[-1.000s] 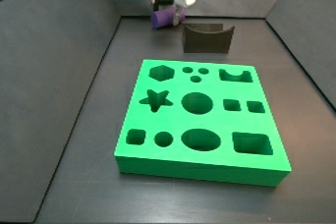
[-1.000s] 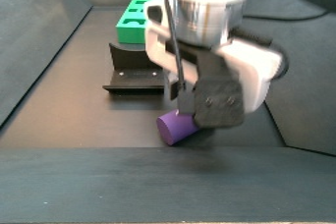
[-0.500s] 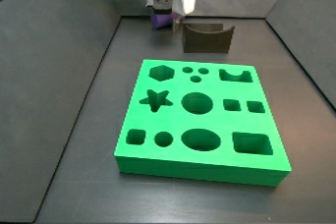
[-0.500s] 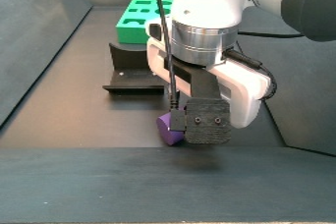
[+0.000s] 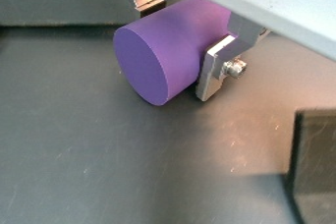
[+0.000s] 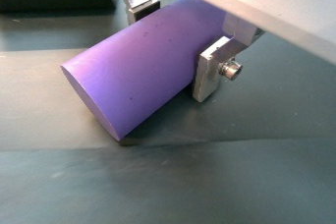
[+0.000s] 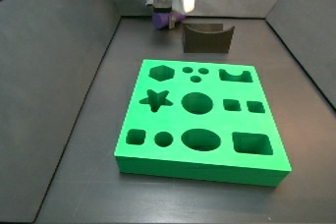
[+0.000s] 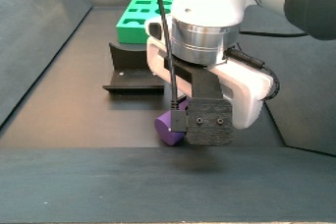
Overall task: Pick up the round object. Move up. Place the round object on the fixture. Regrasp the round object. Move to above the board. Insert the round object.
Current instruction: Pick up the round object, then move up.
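My end effector [image 5: 184, 33] is clamped on the purple peg [image 5: 164, 49], low over the dark floor [image 8: 79, 174]. In a side view the fixture [image 7: 206, 37] sits at three o'clock of it, the green board [image 7: 199, 120] nearer the camera.

You have the gripper [image 7: 164, 14] low at the far end of the floor, closed around the round object [image 5: 168, 49]. The fixture [image 7: 206, 37] stands just beside it; the board [image 7: 199, 120] fills the middle. Above them is free room.

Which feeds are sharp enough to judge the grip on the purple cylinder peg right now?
Both wrist views are sharp: silver gripper fingers flank the smooth purple cylinder peg. One side view shows peg tiny and soft; in the other the gripper body hides most of it.
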